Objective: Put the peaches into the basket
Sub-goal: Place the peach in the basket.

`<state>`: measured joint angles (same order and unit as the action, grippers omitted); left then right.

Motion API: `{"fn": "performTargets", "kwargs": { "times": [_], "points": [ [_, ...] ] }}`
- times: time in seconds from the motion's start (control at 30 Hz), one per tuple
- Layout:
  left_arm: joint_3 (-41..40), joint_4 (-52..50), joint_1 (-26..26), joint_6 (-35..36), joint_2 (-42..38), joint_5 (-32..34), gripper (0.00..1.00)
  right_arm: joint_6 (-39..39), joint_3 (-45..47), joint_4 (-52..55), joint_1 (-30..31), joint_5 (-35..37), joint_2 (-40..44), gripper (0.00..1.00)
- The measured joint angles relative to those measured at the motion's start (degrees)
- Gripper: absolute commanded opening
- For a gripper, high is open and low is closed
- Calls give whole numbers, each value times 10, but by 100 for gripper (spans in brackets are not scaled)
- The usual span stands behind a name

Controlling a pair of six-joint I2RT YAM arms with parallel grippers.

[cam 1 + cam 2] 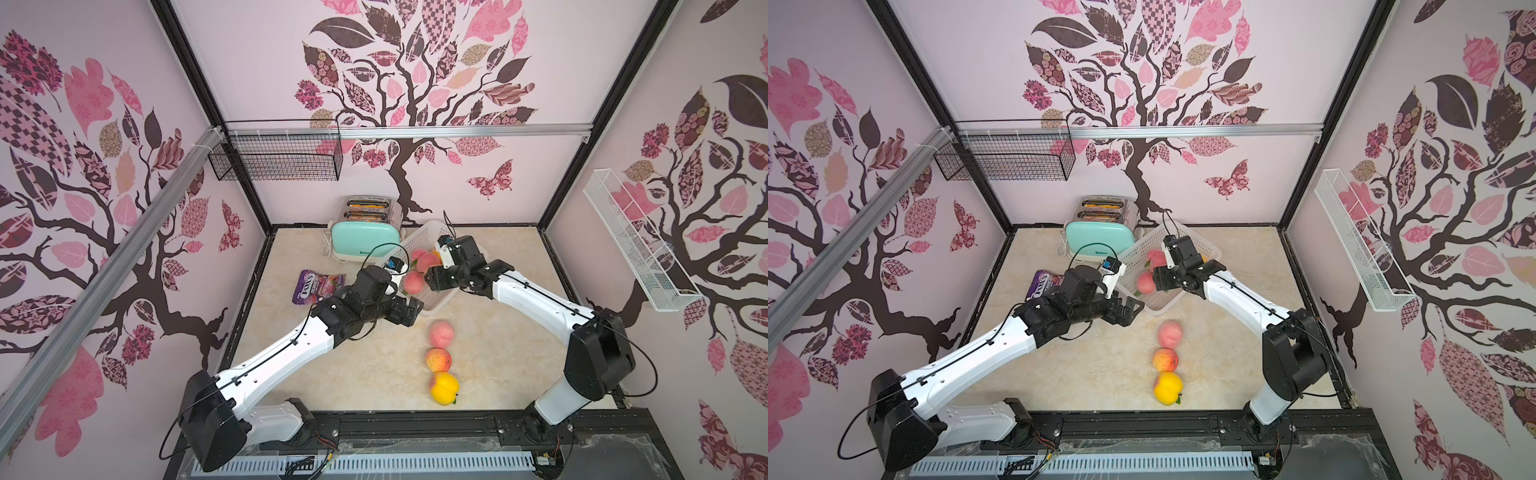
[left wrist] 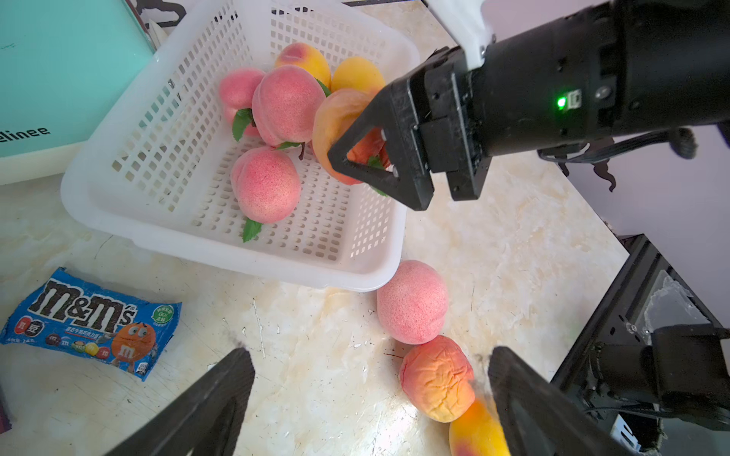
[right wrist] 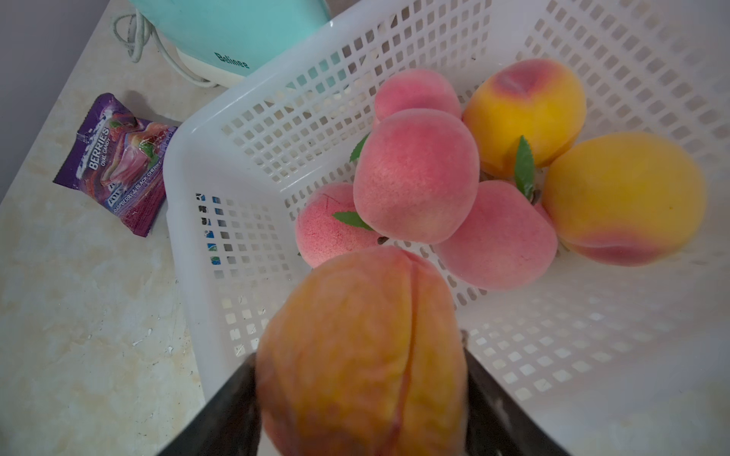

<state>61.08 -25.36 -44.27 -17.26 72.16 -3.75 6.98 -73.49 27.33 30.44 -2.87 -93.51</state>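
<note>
- Right gripper (image 3: 359, 395) clamps a wrinkled orange peach (image 3: 355, 316) above the basket (image 2: 237, 258), seemingly to drop it clear of the heaped peaches (image 3: 414, 175).
- Left gripper (image 2: 367, 367), spread and empty, hangs outside the basket, facing the pink peach (image 2: 412, 302) beside its corner, likely next.

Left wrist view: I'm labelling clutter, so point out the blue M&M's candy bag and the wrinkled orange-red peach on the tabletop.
Blue M&M's candy bag (image 2: 89, 321): left wrist view, middle of printed front.
Wrinkled orange-red peach (image 2: 436, 379): left wrist view, its creased skin.
</note>
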Motion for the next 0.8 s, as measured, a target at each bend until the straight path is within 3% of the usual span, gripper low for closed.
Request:
{"fn": "performTargets", "kwargs": {
  "times": [0.8],
  "points": [
    [0, 0, 0, 4, 0, 6, 97, -31, 2, -14, 28, 91, -73, 77]
  ]
}}
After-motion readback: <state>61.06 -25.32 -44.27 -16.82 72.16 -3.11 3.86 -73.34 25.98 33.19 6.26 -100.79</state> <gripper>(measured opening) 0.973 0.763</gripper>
